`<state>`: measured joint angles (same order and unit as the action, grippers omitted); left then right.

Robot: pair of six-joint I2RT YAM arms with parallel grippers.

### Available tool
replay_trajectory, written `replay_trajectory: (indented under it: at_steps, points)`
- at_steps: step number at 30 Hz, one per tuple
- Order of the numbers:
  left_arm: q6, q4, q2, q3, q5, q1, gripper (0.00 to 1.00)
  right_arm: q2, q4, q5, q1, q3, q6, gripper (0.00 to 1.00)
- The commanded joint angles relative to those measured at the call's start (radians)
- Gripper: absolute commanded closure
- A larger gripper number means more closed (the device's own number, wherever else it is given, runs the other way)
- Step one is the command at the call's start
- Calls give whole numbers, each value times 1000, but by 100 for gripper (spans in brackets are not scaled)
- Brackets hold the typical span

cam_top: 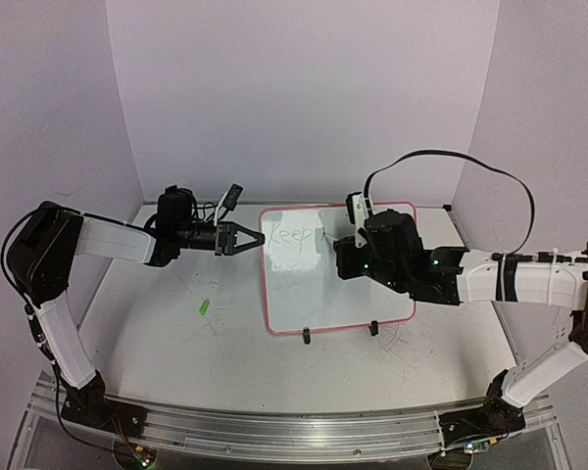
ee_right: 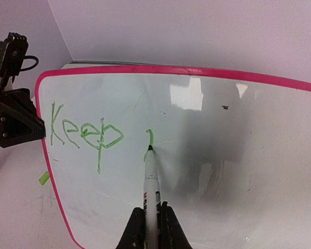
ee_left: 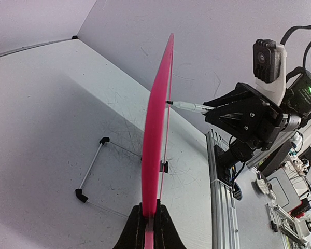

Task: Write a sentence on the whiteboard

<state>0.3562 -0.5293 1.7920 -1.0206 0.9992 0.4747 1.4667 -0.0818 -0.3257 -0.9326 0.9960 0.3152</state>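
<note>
We count two arms, one whiteboard [cam_top: 343, 299], one marker [ee_right: 151, 181] and one finished word.

The whiteboard, white with a thin pink frame, is propped on two black feet [cam_top: 306, 338] [cam_top: 372, 328] in the middle of the tabletop [cam_top: 176, 343], closer to the back wall than to the arm bases. The left fingers [cam_top: 255, 238] are pinched together on the whiteboard's left edge. Their own camera sees the frame edge-on, running up from between them.

The right fingers [cam_top: 341, 255] reach in over the whiteboard's face from its right side and are clamped on the marker. The marker's tip touches the white surface just right of the writing. The sentence [ee_right: 85, 135] amounts to one green word, "Keep", in the whiteboard's upper left part. There is also one short green stroke [ee_right: 150, 137] at the marker's tip.

One small green piece [cam_top: 204, 306] lies on the tabletop to the left of the whiteboard, well apart from it; we cannot tell what it is. One black cable [cam_top: 490, 171] loops above the right arm [cam_top: 529, 279].

The tabletop is white and scuffed with faint grey marks. Plain pale walls [cam_top: 294, 98] close it in behind the whiteboard and on both sides. One metal rail [cam_top: 274, 426] runs along the near edge.
</note>
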Motion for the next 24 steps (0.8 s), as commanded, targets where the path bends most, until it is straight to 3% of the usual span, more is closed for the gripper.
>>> replay_trajectory:
  at_steps: [1,10,24]
  points:
    - [-22,2,-37,-24,24,1,100,19,-10,-65,11,49,-15,100]
    - [-24,3,-35,-26,24,1,100,-3,2,-117,15,30,15,100]
    - [-26,5,-36,-26,24,1,100,-35,35,-42,12,-28,50,100]
